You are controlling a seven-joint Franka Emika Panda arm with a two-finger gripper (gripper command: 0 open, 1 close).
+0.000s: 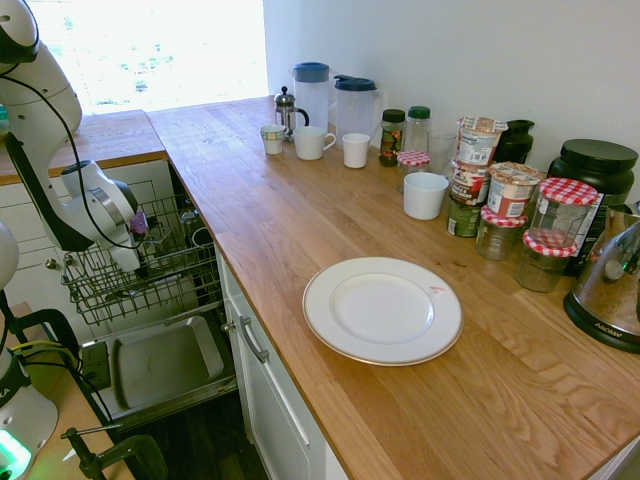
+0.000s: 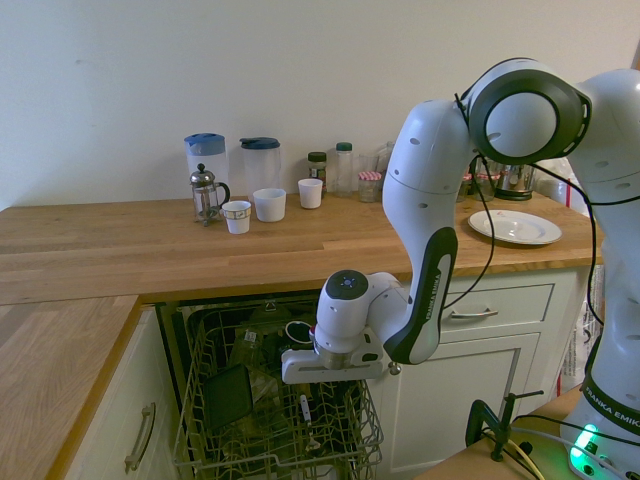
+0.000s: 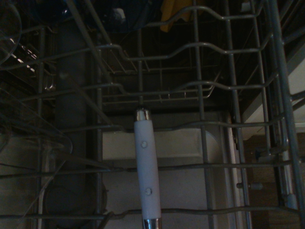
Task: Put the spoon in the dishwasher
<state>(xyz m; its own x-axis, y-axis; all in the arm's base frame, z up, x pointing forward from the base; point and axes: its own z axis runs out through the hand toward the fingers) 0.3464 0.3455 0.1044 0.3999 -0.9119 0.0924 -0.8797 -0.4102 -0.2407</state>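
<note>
Low in the open dishwasher (image 1: 170, 360), a spoon (image 2: 309, 420) with a white handle lies at the wire basket rack (image 1: 150, 285), just below the robot's gripper (image 2: 325, 382). Whether the claw is spread or pressed together cannot be told from either side. The wrist view shows the handle close up, with two rivets and metal at each end; its lower end is cut off by the picture's edge, and the spoon's head is hard to make out in the second exterior view. Clear, glassy shapes and a blue item (image 3: 119, 14) share the rack, dim and partly cropped, near a scrap of yellow (image 3: 176, 14). A dark rectangular item (image 2: 228, 396) stands tilted in the basket.

Above, a white plate (image 1: 382, 310) rests on the wooden counter (image 1: 260, 230), a small reddish mark near its rim too small to read. Behind it, jars with red-checked lids (image 1: 568, 192) stand beside printed cups (image 1: 514, 188) whose lettering is illegible, partly hiding a black-lidded tub (image 1: 600, 160). "AROMA" reads on the base of the kettle (image 1: 612, 280), cropped at the frame's right edge. The white arm (image 2: 425, 200) carries the name "FRANKA EMIKA."
</note>
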